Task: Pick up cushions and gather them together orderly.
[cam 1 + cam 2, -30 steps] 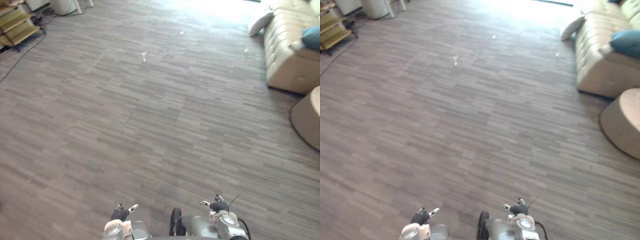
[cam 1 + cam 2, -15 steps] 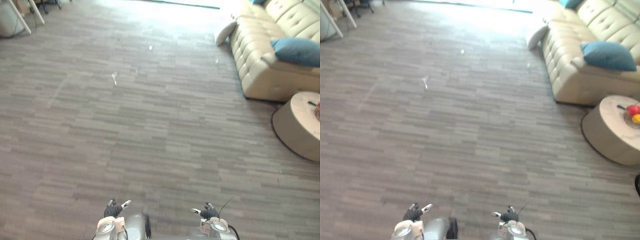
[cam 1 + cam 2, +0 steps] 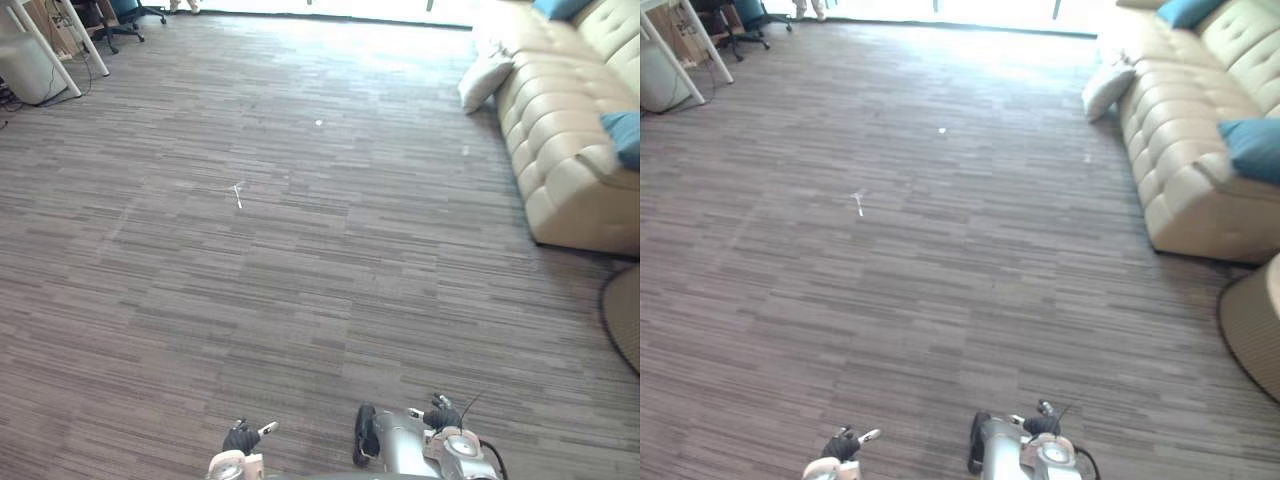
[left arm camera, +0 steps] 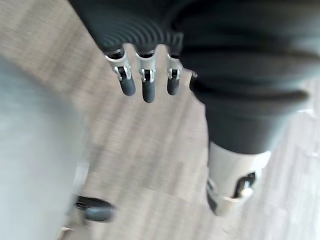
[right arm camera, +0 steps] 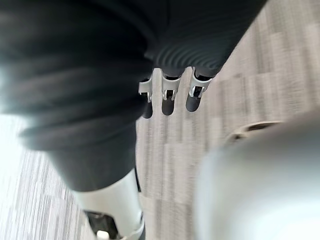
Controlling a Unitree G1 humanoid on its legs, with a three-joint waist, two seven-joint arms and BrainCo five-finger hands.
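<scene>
Grey plank floor [image 3: 940,260] meets a cream sofa [image 3: 1185,140] holding a blue cushion [image 3: 1252,148].

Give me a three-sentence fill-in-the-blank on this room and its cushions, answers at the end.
The white cushion leans against the sofa and rests on the ____.
The cushion on the sofa's near end is ____ in colour.
The left hand and the right hand each hold ____.
Missing words: floor; blue; nothing.
</scene>
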